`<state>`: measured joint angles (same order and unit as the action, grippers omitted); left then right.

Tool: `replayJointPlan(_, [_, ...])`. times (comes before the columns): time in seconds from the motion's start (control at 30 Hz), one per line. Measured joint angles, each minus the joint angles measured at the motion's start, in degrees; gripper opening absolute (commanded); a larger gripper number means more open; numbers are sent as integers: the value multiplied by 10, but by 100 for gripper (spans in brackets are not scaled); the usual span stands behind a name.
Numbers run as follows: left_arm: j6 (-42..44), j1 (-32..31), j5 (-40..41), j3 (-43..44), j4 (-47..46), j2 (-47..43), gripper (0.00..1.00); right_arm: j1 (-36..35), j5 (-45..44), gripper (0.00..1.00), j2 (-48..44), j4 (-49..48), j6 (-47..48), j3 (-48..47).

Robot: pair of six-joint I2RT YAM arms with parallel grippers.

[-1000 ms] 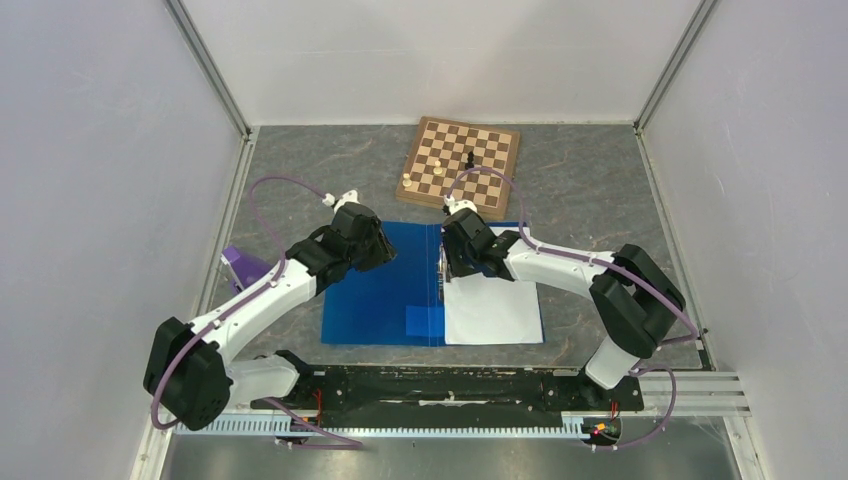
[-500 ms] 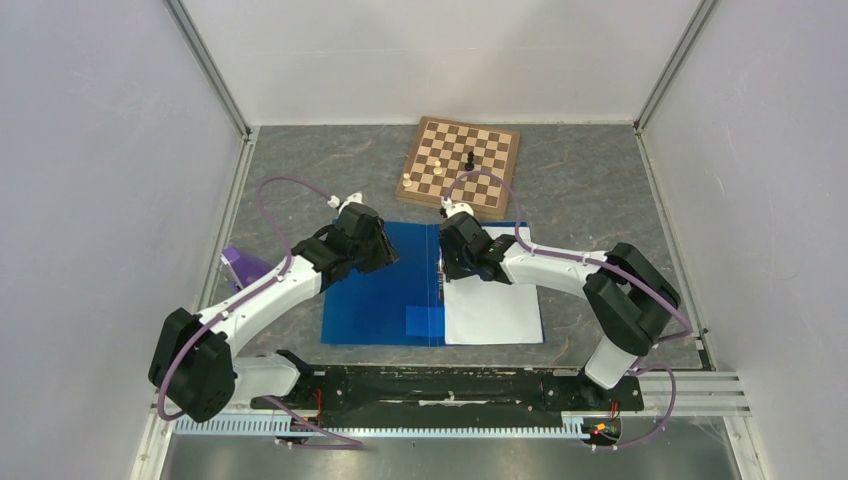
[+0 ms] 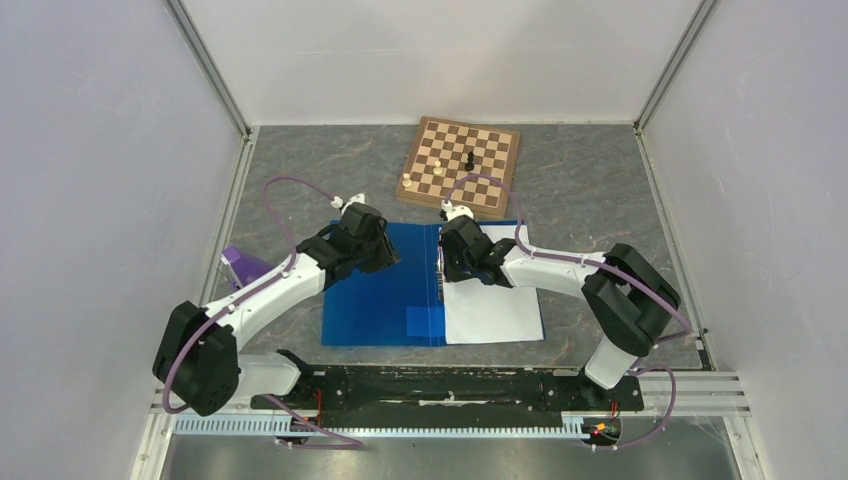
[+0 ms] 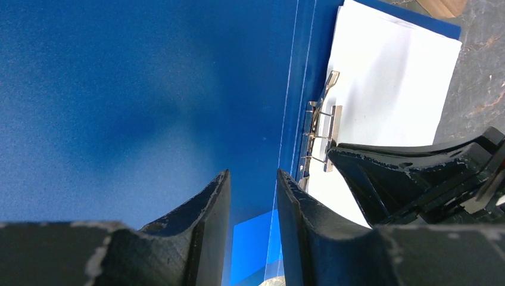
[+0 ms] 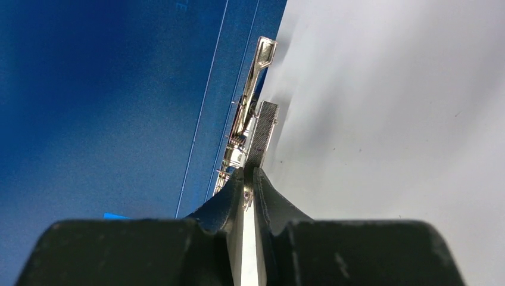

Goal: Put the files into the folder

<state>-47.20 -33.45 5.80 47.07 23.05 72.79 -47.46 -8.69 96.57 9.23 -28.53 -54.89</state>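
The blue folder [image 3: 375, 290] lies open and flat on the grey table. The files [image 3: 495, 310], white sheets, lie on its right half. Along the spine runs the metal clip [image 5: 253, 107]. My right gripper [image 5: 249, 174] points down at the spine, its tips pinched on the near end of that clip. My left gripper [image 4: 251, 176] hangs low over the folder's left cover [image 4: 119, 89], jaws apart with only blue plastic showing between them. In the left wrist view the files [image 4: 387, 77], the clip [image 4: 321, 134] and the right gripper's black fingers [image 4: 405, 173] show at the right.
A wooden chessboard [image 3: 462, 166] with a few pieces lies just behind the folder. A purple object [image 3: 240, 266] sits by the left wall under my left arm. A lighter blue patch [image 3: 424, 321] marks the folder's near inner edge. White walls enclose the table.
My right gripper's jaws have closed in on the clip and it has shifted slightly left. My left arm has edged forward; its jaws narrowed a little.
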Motion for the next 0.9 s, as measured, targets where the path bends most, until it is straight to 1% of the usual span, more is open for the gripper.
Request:
replayJointPlan(0.33, [-1, 0, 0, 0, -10, 27, 39, 0, 5, 6, -13, -26, -4, 23])
replayJointPlan(0.9, [-33, 0, -17, 13, -46, 110, 36, -1, 26, 5, -20, -33, -9, 69])
